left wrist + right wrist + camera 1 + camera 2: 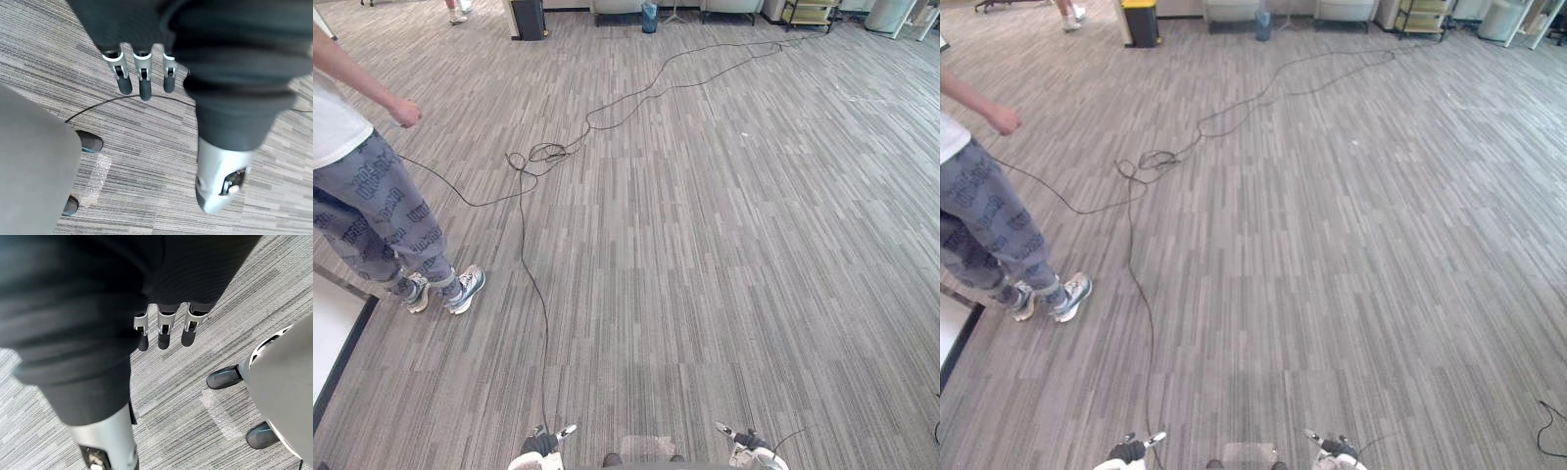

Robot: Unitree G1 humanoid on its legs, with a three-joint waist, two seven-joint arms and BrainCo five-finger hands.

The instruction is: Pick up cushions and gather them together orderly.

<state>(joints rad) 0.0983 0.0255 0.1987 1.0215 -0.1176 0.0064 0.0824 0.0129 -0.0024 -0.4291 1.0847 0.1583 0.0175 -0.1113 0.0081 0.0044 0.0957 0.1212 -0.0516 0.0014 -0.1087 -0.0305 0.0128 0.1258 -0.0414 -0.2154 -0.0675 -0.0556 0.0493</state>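
Since both hands hang empty, I'd say this job hasn't really started yet. The left hand [142, 81] has its fingers straight and relaxed, pointing down at the carpet [724, 255] and holding nothing. The right hand [165, 330] is the same deal, loose fingers with nothing in them. In the head views they just peek in at roughly 7 and 5 o'clock. As for the cushions, honestly I can't tell where they are. The floor ahead is bare carpet, with a person [372, 206] standing at about 10 o'clock. Way off at 11 o'clock there's a dark bin [529, 18], and some pale seats [622, 8] sit at 12 o'clock along the far edge. They're too small for me to say if any cushions are there. So my read is zero picked up, zero gathered and basically everything left. It has to find them first, probably by turning or walking, then grab each one and stack them up neat in one spot.
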